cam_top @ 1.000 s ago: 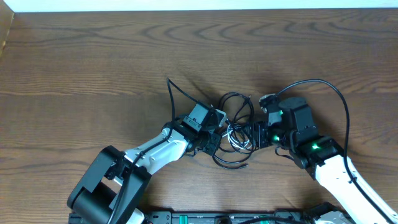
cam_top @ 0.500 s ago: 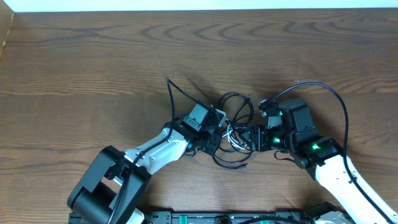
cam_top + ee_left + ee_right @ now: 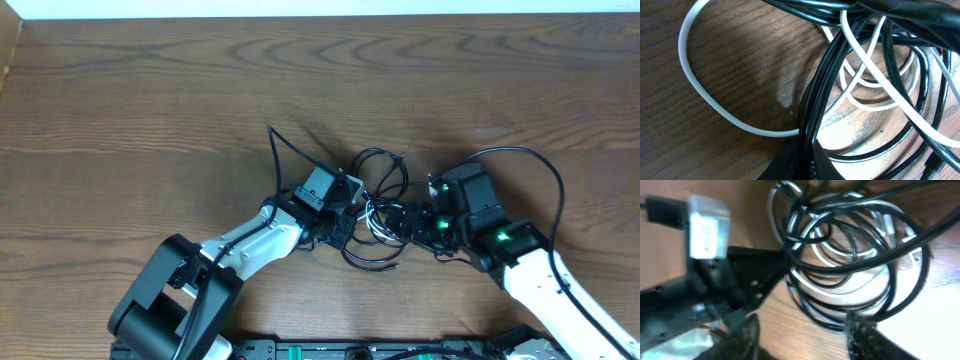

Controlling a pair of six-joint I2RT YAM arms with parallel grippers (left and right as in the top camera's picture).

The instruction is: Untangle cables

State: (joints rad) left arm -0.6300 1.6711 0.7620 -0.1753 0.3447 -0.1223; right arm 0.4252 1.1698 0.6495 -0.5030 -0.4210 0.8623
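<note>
- The cables (image 3: pixel 380 212) lie in one tangled bundle on the table (image 3: pixel 150 90), near its front middle and between the two grippers.
- A tight sheaf of black strands (image 3: pixel 812 115) is crossed by the white cable (image 3: pixel 690 85), which loops out over bare wood and threads back through the black coils.
- The left gripper (image 3: pixel 345 222) is judged to be closed on the black sheaf. In its own wrist view the strands run straight down into a single dark finger shape at the bottom edge.
- The right gripper (image 3: pixel 805 335) is spread wide with nothing between its fingers (image 3: pixel 860 330). The coils lie just ahead of it.
- Over the last second the right gripper (image 3: pixel 408 222) has been turned, lowered a little and brought toward the table's front. The left arm and the cables have not shifted.
- A second grasp is therefore judged to be in preparation, so that one strand can be drawn away from the pinned side. No untangling has been achieved yet.
- Only a glint of white is given by the overhead view, so the crossings must be read from the wrist views.
- The left gripper's tip (image 3: pixel 782 260) is seen at the bundle's edge in the overhead view and the right wrist view.
</note>
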